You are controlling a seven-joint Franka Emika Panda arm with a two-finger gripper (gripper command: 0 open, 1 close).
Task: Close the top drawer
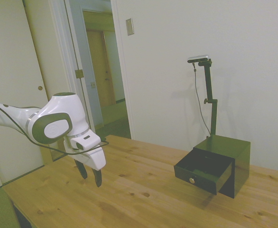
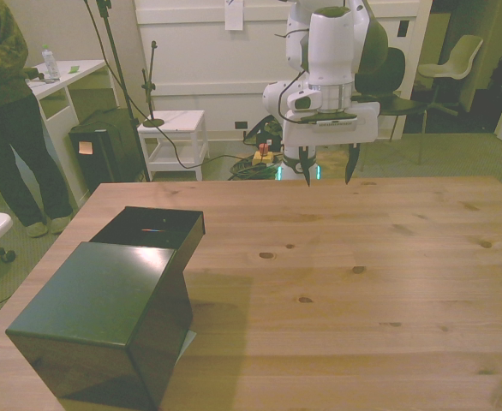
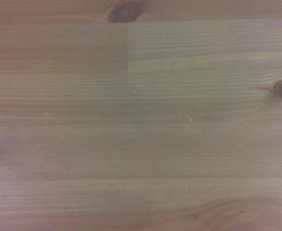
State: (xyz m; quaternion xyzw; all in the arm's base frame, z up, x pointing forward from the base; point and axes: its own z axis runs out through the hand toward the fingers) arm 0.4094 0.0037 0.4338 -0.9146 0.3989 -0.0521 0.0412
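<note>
The top drawer (image 1: 204, 170) juts from the black cabinet (image 1: 229, 159), well apart from the gripper (image 1: 90, 175), jaws spread, holding nothing. Risk (I'd guess): an off-centre shove skids the cabinet instead.

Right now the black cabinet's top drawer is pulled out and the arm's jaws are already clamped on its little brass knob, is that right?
Not quite. The top drawer is pulled out, but the gripper hangs above bare table, well apart from the brass knob, jaws open and holding nothing. The side view shows the gap plainly.
</note>
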